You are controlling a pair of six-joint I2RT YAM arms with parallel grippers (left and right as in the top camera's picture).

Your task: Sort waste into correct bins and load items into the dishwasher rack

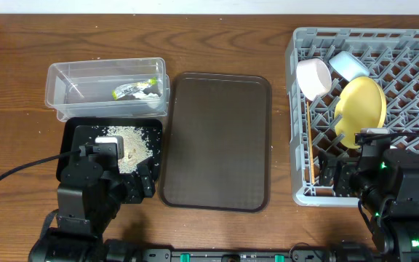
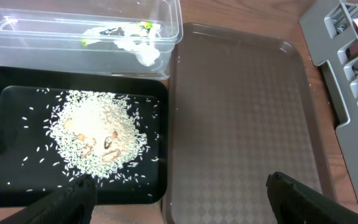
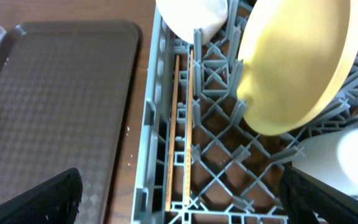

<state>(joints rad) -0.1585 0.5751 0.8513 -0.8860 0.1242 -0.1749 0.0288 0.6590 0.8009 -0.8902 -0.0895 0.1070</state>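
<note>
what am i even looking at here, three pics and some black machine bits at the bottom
It is a two-armed robot at a wooden table. One picture looks down from above; the other two come from cameras on each wrist. The left gripper hangs open over a black tray of rice scraps, beside a clear tub holding a snack wrapper. A brown serving tray sits mid-table. The right gripper, also open and holding nothing, is above the grey rack, loaded with a yellow plate, bowls and chopsticks.

Dark brown wood-grain table [image 1: 20, 51] under even light, pale wall strip along its far edge.
</note>
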